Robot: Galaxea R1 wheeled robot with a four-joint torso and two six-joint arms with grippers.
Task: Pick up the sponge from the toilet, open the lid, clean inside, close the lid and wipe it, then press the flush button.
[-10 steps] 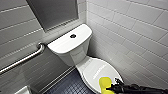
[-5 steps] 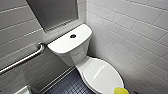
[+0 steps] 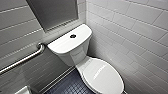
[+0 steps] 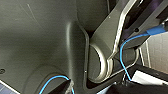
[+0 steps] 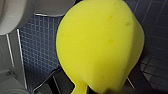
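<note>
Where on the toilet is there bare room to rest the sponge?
The closed lid is bare right across. The tank top is free either side of the flush button. The dark floor strip between toilet and grab bar is narrow.

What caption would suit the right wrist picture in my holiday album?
Yellow sponge held above the dark blue floor tiles, with the white toilet close by.

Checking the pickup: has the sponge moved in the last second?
Yes. The sponge left the front end of the lid, toward the robot, and is now squeezed in the right gripper above the floor tiles.
</note>
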